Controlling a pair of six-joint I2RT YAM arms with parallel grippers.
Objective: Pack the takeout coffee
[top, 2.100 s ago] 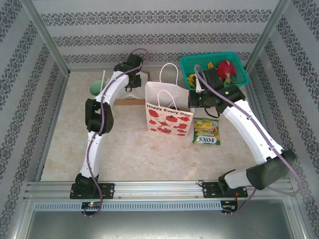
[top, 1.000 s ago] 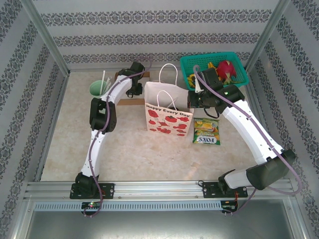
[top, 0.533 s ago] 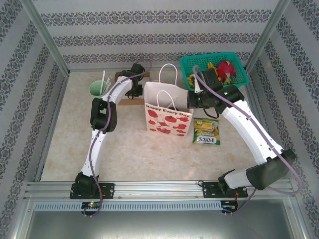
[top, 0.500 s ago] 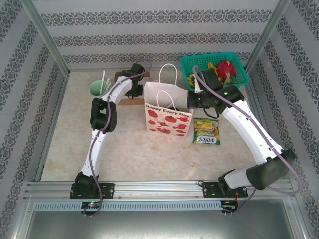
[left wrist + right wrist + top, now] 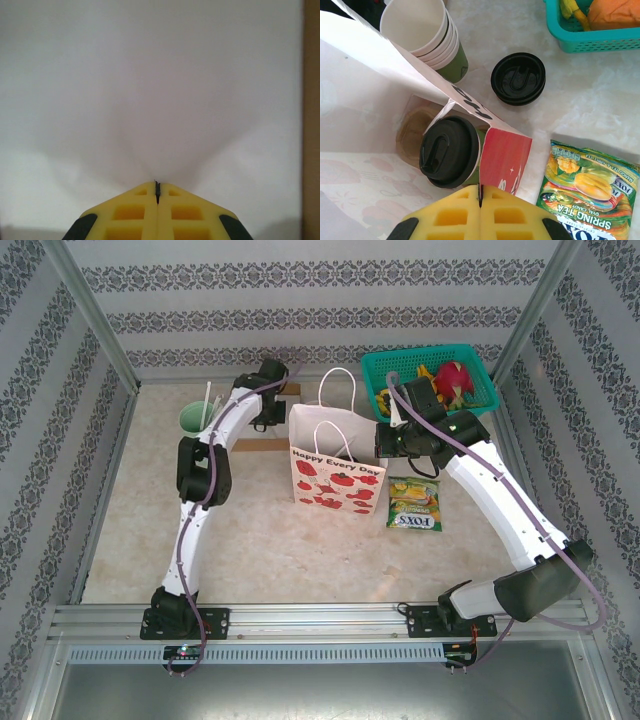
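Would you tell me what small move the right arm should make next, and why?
Probably open the right fingers and lift away. They look shut on the edge of the paper bag, and the lidded cup already stands upright inside it, so holding the bag open seems unneeded.

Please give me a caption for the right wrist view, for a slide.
Lidded takeout coffee standing inside the paper bag, right gripper pinching the bag's edge.
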